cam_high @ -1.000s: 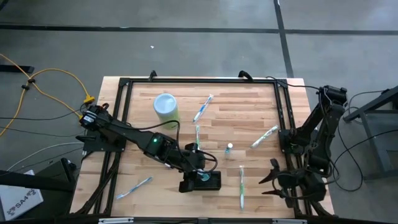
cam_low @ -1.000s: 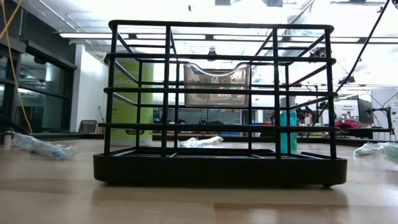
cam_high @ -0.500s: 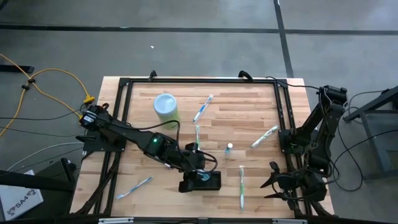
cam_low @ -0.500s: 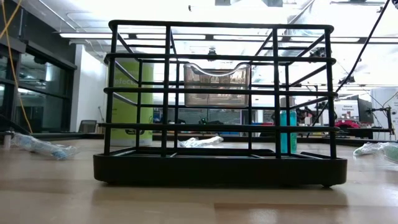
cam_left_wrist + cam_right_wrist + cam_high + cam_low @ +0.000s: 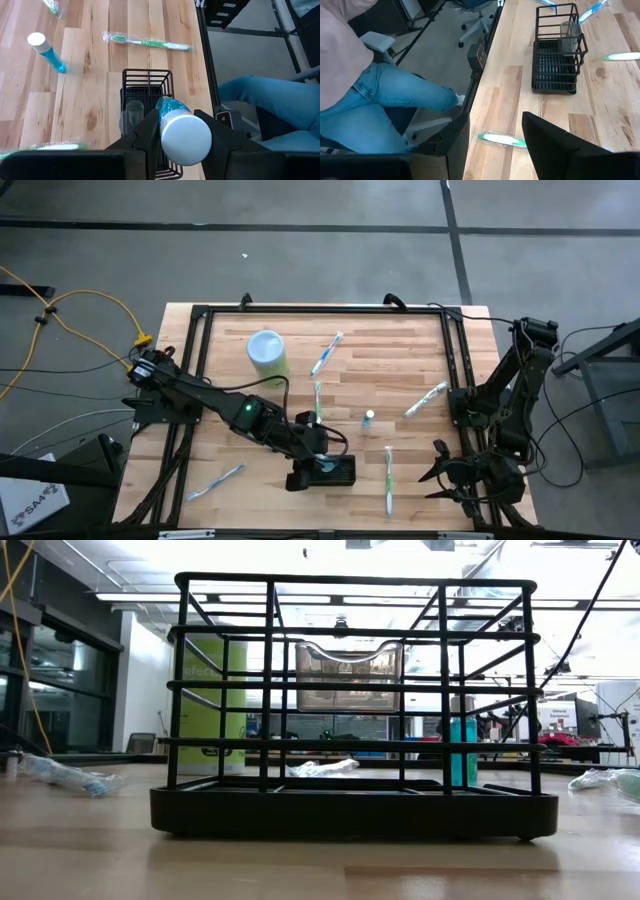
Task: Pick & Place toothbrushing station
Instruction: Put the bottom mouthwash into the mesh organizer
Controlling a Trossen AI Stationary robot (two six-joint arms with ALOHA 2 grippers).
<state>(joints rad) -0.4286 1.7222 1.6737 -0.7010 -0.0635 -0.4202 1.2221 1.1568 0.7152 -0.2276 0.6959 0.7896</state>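
Note:
The toothbrushing station (image 5: 340,471) is a small black wire rack standing upright on the wood table near its front edge. It fills the low view (image 5: 350,810) and shows in the right wrist view (image 5: 559,50). My left gripper (image 5: 320,462) hovers just over the rack's left end, shut on a blue tube with a white cap (image 5: 182,135). My right gripper (image 5: 440,472) waits open and holding nothing near the table's near right corner. My left gripper pinches the blue tube between its two fingers (image 5: 150,134), on the tube's sides just below the white cap (image 5: 186,141). The fingers slant down from the table's left. The tube is tilted, cap up, its blue lower end (image 5: 165,105) over the rack's open top. Whether it touches the rack I cannot tell.
A pale green cylinder (image 5: 267,352) stands at the far left. Several wrapped toothbrushes lie about, one (image 5: 388,480) just right of the rack. A second small blue tube (image 5: 369,418) stands mid-table. A black frame (image 5: 455,360) borders the table. A seated person's legs (image 5: 395,100) are at the near edge.

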